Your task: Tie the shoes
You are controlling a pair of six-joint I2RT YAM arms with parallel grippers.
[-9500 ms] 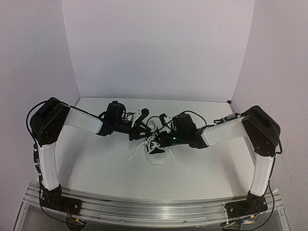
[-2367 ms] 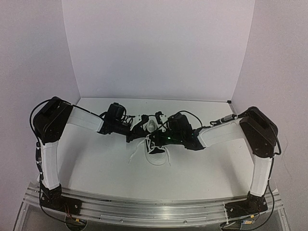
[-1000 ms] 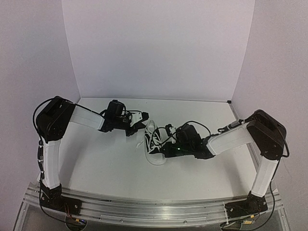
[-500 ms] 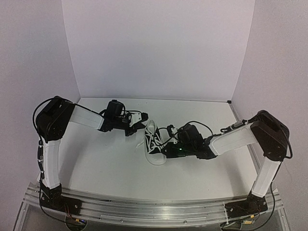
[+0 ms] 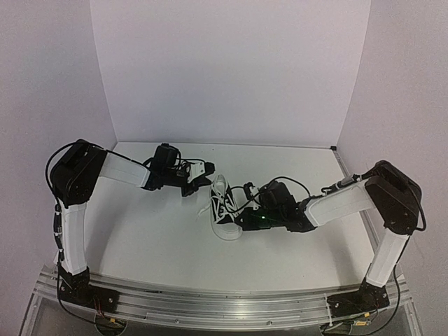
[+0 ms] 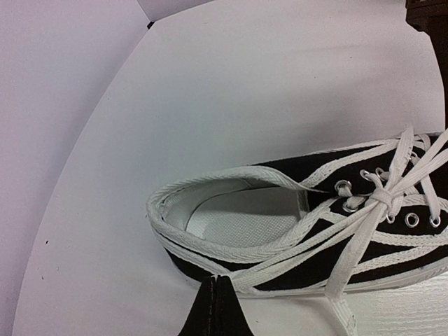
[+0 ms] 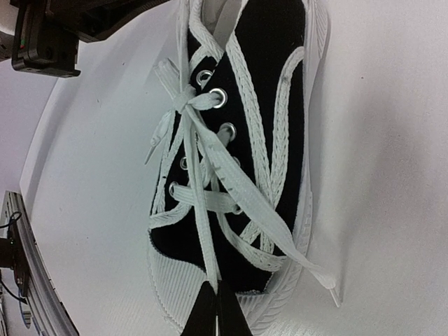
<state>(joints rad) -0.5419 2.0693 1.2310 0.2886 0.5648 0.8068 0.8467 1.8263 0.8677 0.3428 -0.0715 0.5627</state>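
Black canvas sneaker (image 5: 225, 210) midway on the counter (image 5: 154, 231), toe near, heel far. Left claw (image 6: 217, 308) just far-left of the heel, right claw (image 7: 213, 308) beside the toe's right flank, both pinched together, seemingly on laces (image 7: 203, 210); bow knot (image 7: 187, 98) between them.

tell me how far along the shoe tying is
Done: the laces are tied into a bow at the top eyelets of the sneaker. In hand: the right end effector is shut on one bow loop, and the left end effector seems to pinch the other by the heel. Left: both bow loops are still held, and both ends lie loose.
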